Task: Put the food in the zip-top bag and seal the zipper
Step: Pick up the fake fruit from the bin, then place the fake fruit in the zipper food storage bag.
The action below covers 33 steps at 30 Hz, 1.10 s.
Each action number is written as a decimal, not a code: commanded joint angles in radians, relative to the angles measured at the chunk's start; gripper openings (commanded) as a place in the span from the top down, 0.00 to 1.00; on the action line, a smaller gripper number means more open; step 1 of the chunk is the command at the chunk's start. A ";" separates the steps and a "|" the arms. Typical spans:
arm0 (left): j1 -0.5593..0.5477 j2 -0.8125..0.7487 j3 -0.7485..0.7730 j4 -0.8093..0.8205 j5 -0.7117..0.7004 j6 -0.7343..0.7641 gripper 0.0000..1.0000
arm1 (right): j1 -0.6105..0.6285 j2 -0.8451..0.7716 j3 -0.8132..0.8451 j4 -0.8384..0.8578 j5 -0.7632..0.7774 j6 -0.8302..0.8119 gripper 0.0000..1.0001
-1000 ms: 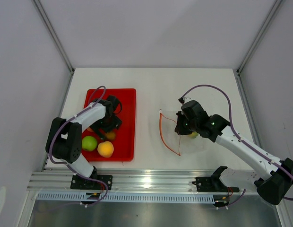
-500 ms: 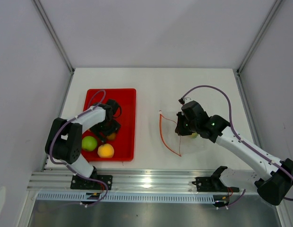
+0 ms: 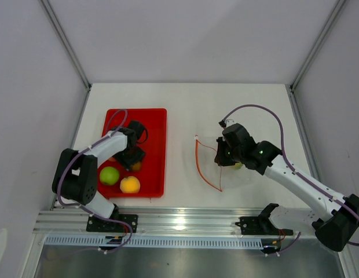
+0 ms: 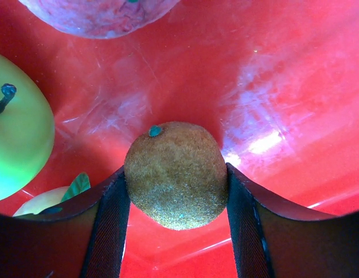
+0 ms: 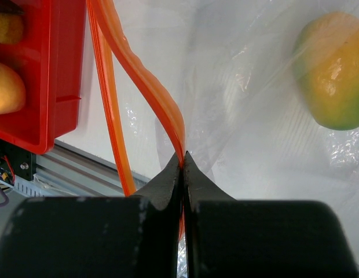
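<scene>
Where left pincer [image 4: 175, 169] pinches, brown fruit [image 4: 176, 176] sits.

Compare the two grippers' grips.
The left gripper is spread wide around the round brown fruit; the right gripper is pinched almost flat on the thin zipper. The left is down in the tray; the right is at the bag. Both hold something.

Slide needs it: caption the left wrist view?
Left gripper clamps the small brown fruit in the red tray, beside a green apple.
</scene>
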 commanded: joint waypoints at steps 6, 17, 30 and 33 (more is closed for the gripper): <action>0.004 -0.179 -0.004 0.066 -0.013 0.074 0.99 | 0.002 -0.008 0.024 -0.001 0.020 0.004 1.00; -0.051 -0.639 -0.175 0.440 0.163 0.362 0.99 | 0.006 -0.014 0.023 0.003 0.023 0.013 1.00; -0.344 -0.603 -0.120 0.750 0.582 0.592 0.99 | 0.014 -0.017 0.038 0.003 0.027 0.016 1.00; -0.416 -0.578 -0.146 0.850 0.605 0.566 0.99 | 0.014 -0.014 0.046 -0.005 0.034 0.019 1.00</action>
